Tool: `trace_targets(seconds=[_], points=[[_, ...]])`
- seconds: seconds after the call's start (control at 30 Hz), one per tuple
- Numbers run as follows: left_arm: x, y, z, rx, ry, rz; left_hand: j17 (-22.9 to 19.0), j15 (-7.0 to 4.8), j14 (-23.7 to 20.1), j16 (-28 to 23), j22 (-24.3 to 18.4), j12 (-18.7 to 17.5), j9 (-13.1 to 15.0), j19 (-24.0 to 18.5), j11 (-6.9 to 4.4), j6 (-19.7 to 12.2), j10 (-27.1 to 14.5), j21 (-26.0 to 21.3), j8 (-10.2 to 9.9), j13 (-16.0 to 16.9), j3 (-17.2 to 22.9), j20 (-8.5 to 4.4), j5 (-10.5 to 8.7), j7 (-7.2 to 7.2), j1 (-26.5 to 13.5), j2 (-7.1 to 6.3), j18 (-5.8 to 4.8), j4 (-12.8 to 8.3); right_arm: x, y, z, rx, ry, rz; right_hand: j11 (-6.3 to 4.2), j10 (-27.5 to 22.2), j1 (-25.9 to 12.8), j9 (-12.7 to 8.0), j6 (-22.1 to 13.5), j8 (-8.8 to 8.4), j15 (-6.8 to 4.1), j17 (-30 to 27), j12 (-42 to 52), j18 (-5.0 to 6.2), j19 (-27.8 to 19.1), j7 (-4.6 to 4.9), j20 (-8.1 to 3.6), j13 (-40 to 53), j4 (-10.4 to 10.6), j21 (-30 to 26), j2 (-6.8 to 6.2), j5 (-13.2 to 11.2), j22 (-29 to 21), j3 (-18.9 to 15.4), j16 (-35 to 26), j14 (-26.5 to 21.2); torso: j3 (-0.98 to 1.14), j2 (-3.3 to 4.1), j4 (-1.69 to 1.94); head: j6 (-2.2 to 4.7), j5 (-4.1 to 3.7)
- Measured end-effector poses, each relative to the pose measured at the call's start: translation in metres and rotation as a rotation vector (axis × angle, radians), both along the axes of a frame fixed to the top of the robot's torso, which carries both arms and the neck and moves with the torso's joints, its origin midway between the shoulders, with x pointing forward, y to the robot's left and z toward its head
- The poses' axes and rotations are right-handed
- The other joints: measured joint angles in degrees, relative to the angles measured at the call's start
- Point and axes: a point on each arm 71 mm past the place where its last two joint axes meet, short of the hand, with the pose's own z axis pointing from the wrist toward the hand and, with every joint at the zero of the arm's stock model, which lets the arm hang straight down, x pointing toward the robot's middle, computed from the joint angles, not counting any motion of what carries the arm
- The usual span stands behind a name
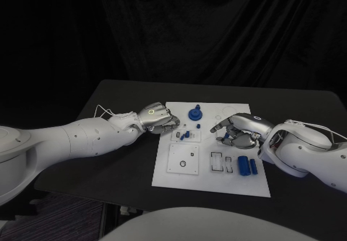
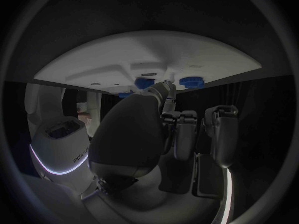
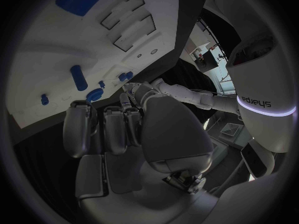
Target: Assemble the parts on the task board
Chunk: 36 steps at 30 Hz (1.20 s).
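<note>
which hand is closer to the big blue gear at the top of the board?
Left. The left hand sits just beside the blue gear, at the board's edge; the right hand is farther off, lower on the board.

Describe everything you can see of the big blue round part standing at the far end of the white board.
The blue round part stands upright near the far edge of the task board, between the two hands. It looks like matte plastic: a wide round base, ridged at the rim in the left wrist view, with a narrower stem rising from its middle. Neither the left hand nor the right hand touches it.
</note>
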Motion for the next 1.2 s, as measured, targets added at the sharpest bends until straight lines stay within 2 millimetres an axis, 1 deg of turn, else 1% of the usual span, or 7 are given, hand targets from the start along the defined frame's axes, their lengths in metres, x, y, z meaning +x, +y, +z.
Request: trace_targets(seconds=[0.5, 0.6, 0.67, 0.73, 0.9, 0.97, 1.2], points=[[0.001, 0.006, -0.007, 0.016, 0.009, 0.041, 0.00, 0.00, 0.00, 0.00, 0.00, 0.00, 0.36, 0.00, 0.00, -0.33, 0.00, 0.00, -0.66, 0.00, -0.01, 0.00, -0.44, -0.09, 0.00, 0.00, 0.00, -0.01, 0.000, -0.001, 0.000, -0.003, 0.002, -0.003, 0.00, 0.00, 0.00, 0.00, 0.00, 0.00, 0.00, 0.00, 0.00, -0.01, 0.00, 0.00, 0.00, -0.01, 0.00, 0.00, 0.00, 0.00, 0.00, 0.00, 0.00, 0.00, 0.03, -0.02, -0.02, 0.00, -0.18], [-0.001, 0.009, -0.007, 0.011, 0.006, 0.054, 0.00, 0.00, 0.00, 0.00, 0.00, 0.00, 0.43, 0.00, 0.00, -1.36, 0.00, 0.00, -1.35, 0.00, 0.23, 0.00, -1.82, 0.00, 0.00, 0.00, 0.00, 0.23, 0.000, -0.001, 0.000, -0.004, 0.002, -0.004, 0.00, 0.00, 0.00, 0.01, 0.00, 0.00, 0.00, 0.00, 0.00, 0.00, 0.00, 0.00, 0.00, -0.01, 0.00, 0.00, 0.00, 0.00, 0.00, 0.00, 0.00, 0.00, 0.03, -0.01, -0.02, 0.00, -0.18], [-0.003, 0.012, -0.005, 0.001, 0.002, 0.063, 0.00, 0.00, 0.00, 0.00, 0.00, 0.00, 0.20, 0.00, 0.00, -2.45, 0.00, 0.00, -2.25, 0.00, -0.01, 0.00, -4.28, -0.03, 0.00, 0.00, 0.00, 0.80, 0.001, -0.002, 0.000, -0.005, 0.003, -0.005, 0.00, 0.00, 0.00, 0.01, 0.00, 0.00, 0.00, 0.00, 0.00, 0.00, 0.00, 0.00, 0.00, -0.01, 0.00, 0.00, 0.00, 0.00, 0.00, 0.00, 0.00, 0.00, 0.03, -0.02, -0.02, 0.00, -0.18], [-0.006, 0.014, -0.003, -0.019, -0.002, 0.074, 0.00, 0.00, 0.00, 0.00, 0.00, 0.00, -0.22, 0.00, 0.00, -3.10, 0.00, 0.00, -2.90, 0.00, -0.50, 0.00, -5.30, 0.21, -0.58, 0.24, 0.00, 1.47, 0.001, -0.002, -0.001, -0.006, 0.004, -0.006, 0.00, 0.00, 0.00, 0.01, 0.00, 0.00, 0.00, 0.00, 0.00, 0.00, 0.00, 0.00, 0.00, -0.01, 0.00, 0.00, 0.00, 0.00, 0.00, 0.00, 0.00, 0.00, 0.03, -0.02, -0.02, 0.00, -0.16], [-0.018, 0.017, 0.006, -0.098, -0.004, 0.096, 0.00, -0.21, -0.21, 0.00, 0.00, 0.00, -0.75, 0.00, 0.00, -3.50, 0.00, 0.27, -4.01, 0.00, -2.77, 0.00, -5.98, 0.02, -4.37, 0.15, 0.00, 4.96, 0.001, 0.001, -0.001, -0.011, 0.003, -0.001, 0.00, 0.00, 0.00, 0.01, 0.00, 0.00, 0.00, 0.00, 0.00, 0.00, 0.00, 0.00, 0.00, -0.01, -0.35, 0.00, 0.00, -0.45, 0.00, 0.34, 0.00, 0.00, 0.03, -0.03, 0.02, 0.00, -0.24], [-0.026, 0.018, 0.011, -0.138, 0.002, 0.102, 0.00, -0.32, -0.09, 0.00, 0.00, 0.00, -1.10, 0.00, -0.01, -4.02, -0.01, 0.41, -4.66, 0.00, -3.81, 0.00, -5.99, 0.10, -6.00, 0.44, 0.00, 6.82, 0.002, 0.006, -0.002, -0.020, -0.008, 0.013, -0.25, -0.24, 0.91, 0.00, 0.01, 0.00, -0.02, 0.00, 0.00, 0.00, 0.00, -0.04, 0.00, -0.01, -1.43, 0.00, -0.86, -1.54, 0.00, 0.60, 0.00, 0.02, 0.03, -0.04, 0.03, 0.00, -0.31], [-0.048, 0.020, 0.024, -0.250, 0.036, 0.108, 0.00, -0.93, 0.11, 0.00, 0.00, 0.00, -2.92, -0.10, -0.61, -6.06, 0.00, 1.16, -7.71, 0.00, -3.46, -0.71, -3.58, -0.32, -3.09, 0.77, 0.00, 6.60, 0.001, 0.032, -0.004, -0.080, -0.098, 0.106, -2.35, -0.07, 3.05, -0.28, -0.48, -0.23, -1.65, 0.00, 0.00, 0.01, -0.10, -2.76, -0.95, -0.01, -3.40, 0.83, -2.40, -4.09, 0.00, 0.54, 0.00, 0.10, 0.03, -0.06, 0.01, 0.00, -0.13]])
